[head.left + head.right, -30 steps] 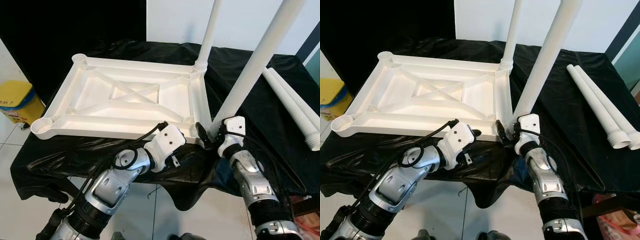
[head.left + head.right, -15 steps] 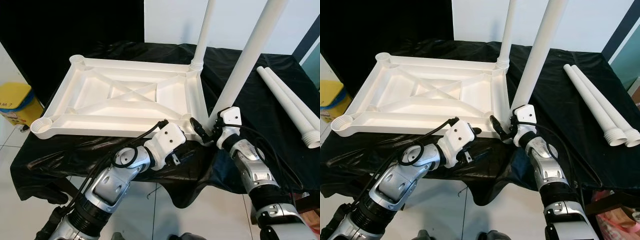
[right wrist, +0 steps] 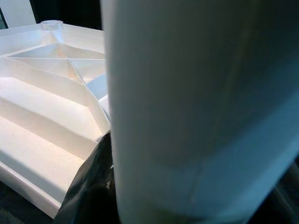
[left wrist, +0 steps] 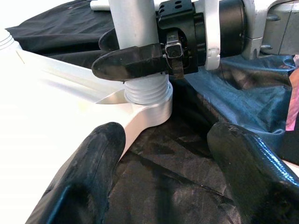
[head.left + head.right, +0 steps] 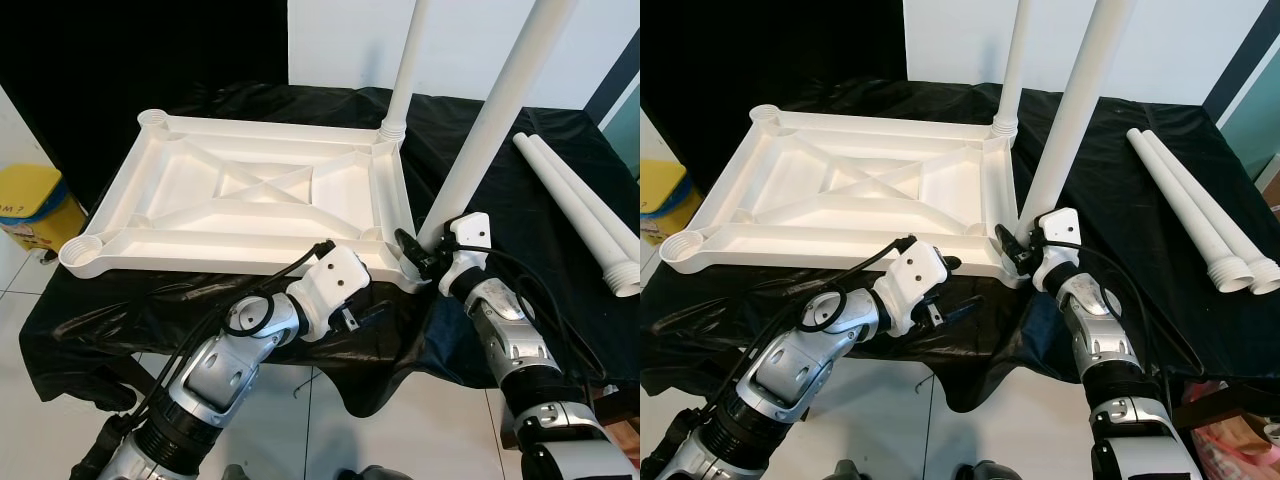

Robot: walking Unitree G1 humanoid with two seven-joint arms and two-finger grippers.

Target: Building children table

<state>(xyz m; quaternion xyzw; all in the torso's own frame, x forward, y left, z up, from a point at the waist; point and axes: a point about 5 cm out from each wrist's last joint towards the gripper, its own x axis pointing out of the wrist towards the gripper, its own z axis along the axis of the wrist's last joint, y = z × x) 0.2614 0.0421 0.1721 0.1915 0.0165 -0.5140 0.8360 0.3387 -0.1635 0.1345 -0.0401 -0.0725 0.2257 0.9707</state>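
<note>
The white table top (image 5: 200, 262) lies upside down on a black cloth. One white leg (image 5: 405, 70) stands in its far right corner socket. A second leg (image 5: 490, 130) rises from the near right corner, leaning a little to the right. My right gripper (image 5: 418, 255) is shut on this leg just above its threaded base (image 4: 147, 91). The left gripper (image 4: 166, 149) hangs open just in front of that corner, low over the cloth, with nothing between its fingers (image 4: 100, 154). In the right wrist view the held leg (image 3: 196, 107) looms close, with the table top (image 3: 42, 93) behind it.
Two loose white legs (image 5: 580, 210) lie side by side on the cloth at the right. A yellow bin (image 5: 30, 205) stands on the tiled floor to the left. The cloth (image 5: 150, 310) drapes over the table's front edge.
The head camera has shifted slightly. My right wrist has swung a little to the right around the base of the near leg, still gripping it. The left gripper stays where it was.
</note>
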